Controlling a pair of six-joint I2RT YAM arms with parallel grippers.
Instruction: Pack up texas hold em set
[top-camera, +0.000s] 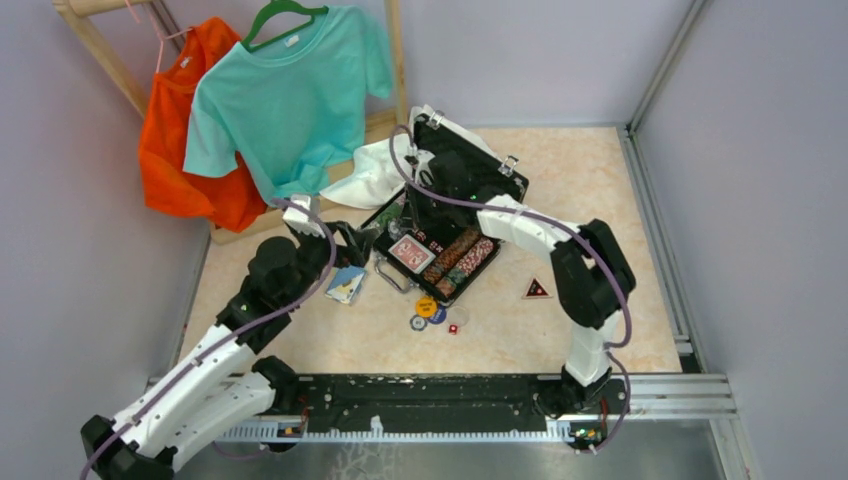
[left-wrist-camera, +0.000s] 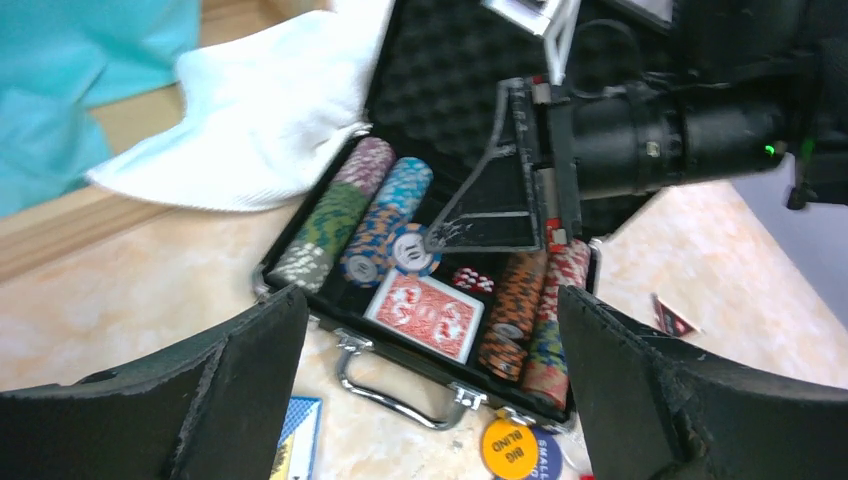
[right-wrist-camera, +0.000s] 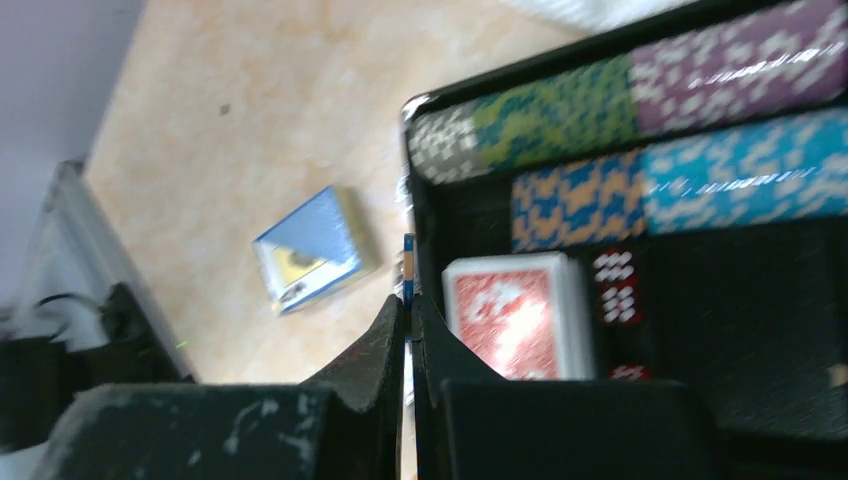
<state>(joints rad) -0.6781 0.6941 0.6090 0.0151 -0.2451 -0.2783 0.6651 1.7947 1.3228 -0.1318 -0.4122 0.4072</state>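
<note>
Centrally on the table (top-camera: 600, 180), the black case (top-camera: 468, 178) lay open with its lid propped up behind. Rows of multicoloured chips (left-wrist-camera: 340, 215) lined both sides of the tray, and a red deck (left-wrist-camera: 425, 315) lay between them at the near wall, with red dice (left-wrist-camera: 472, 280) just behind it. The right gripper (right-wrist-camera: 408, 305) hovered above the tray, its jaws pinched together on a single chip (left-wrist-camera: 411, 250) held on edge. Just outside the near wall lay the round buttons (top-camera: 427, 308) and one loose die (top-camera: 453, 328). A blue deck (top-camera: 346, 284) sat on the table to the case's left. The left gripper (left-wrist-camera: 430, 305) hovered above the handle side, jaws spread wide. A white cloth (left-wrist-camera: 270, 120) touched the case's far left corner, and a triangular card (top-camera: 537, 290) lay to the right. A teal shirt (top-camera: 285, 95) and an orange shirt (top-camera: 180, 140) hung behind.
</note>
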